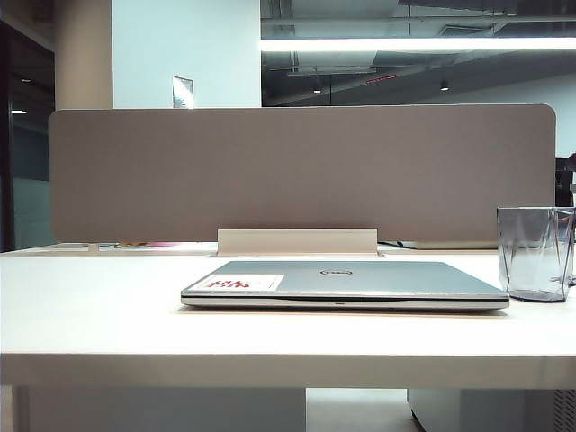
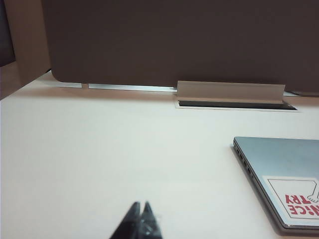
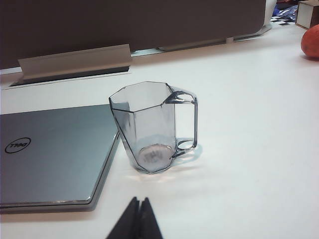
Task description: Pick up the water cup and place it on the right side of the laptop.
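Observation:
The water cup, clear and grey-tinted with a handle, stands upright on the white table just right of the laptop. The laptop lies closed, silver, with a white sticker bearing red letters. My right gripper is shut and empty, set back from the cup near the table's front. My left gripper is shut and empty over bare table to the left of the laptop. Neither gripper shows in the exterior view.
A grey partition screen runs along the table's back, with a cable flap behind the laptop. An orange-red object lies at the far right of the table. The table's front edge is near.

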Available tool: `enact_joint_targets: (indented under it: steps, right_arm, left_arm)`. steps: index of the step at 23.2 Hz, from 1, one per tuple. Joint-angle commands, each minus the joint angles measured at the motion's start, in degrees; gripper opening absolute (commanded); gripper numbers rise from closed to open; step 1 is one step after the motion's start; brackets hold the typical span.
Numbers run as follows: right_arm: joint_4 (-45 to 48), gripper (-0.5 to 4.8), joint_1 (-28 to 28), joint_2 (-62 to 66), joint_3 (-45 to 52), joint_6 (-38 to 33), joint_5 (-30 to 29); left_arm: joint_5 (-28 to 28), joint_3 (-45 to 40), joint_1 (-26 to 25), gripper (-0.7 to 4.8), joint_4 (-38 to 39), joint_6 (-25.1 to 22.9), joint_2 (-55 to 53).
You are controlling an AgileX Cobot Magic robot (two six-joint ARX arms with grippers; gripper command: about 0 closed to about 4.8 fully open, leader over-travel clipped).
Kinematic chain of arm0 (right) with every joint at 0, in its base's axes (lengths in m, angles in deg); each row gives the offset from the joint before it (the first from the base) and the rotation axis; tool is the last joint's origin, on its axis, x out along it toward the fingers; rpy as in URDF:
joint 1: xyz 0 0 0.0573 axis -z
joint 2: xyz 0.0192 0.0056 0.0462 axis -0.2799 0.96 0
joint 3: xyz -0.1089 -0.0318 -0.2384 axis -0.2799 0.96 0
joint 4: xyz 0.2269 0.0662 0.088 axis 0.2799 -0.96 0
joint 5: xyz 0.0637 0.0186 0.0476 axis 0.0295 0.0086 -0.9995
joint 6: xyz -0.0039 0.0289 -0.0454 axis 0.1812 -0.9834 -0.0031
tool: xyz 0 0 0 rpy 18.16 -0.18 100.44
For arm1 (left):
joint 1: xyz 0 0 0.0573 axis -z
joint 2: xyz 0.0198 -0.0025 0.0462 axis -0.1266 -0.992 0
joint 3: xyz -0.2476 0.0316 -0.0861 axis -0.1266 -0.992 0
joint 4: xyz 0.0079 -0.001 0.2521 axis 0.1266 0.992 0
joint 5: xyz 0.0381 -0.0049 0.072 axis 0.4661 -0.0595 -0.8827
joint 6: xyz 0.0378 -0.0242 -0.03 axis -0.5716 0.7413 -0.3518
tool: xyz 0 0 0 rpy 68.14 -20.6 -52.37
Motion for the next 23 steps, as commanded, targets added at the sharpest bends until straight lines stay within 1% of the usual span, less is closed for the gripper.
enact_joint_targets:
  steps: [1, 10, 15, 19, 23]
  right_arm:
    - [0.57, -0.05, -0.02, -0.11, 0.35, -0.02, 0.26]
    - [0.57, -0.04, -0.02, -0.11, 0.35, -0.04, 0.26]
    - [0.57, -0.04, -0.02, -0.11, 0.35, -0.02, 0.26]
    - [0.57, -0.05, 0.0, -0.11, 0.35, -0.02, 0.26]
    - [0.57, -0.05, -0.02, -0.11, 0.35, -0.02, 0.26]
  left_arm:
    - [0.33, -0.37, 0.02, -0.06, 0.28, -0.13, 0.74]
    - [-0.26, -0.37, 0.02, -0.06, 0.28, -0.31, 0.74]
    - [-0.24, -0.37, 0.02, -0.06, 2.86, -0.28, 0.74]
    - [-0.42, -0.37, 0.09, -0.06, 2.84, -0.11, 0.74]
    - [-4.17, -0.37, 0.07, -0.06, 2.86, 0.02, 0.74]
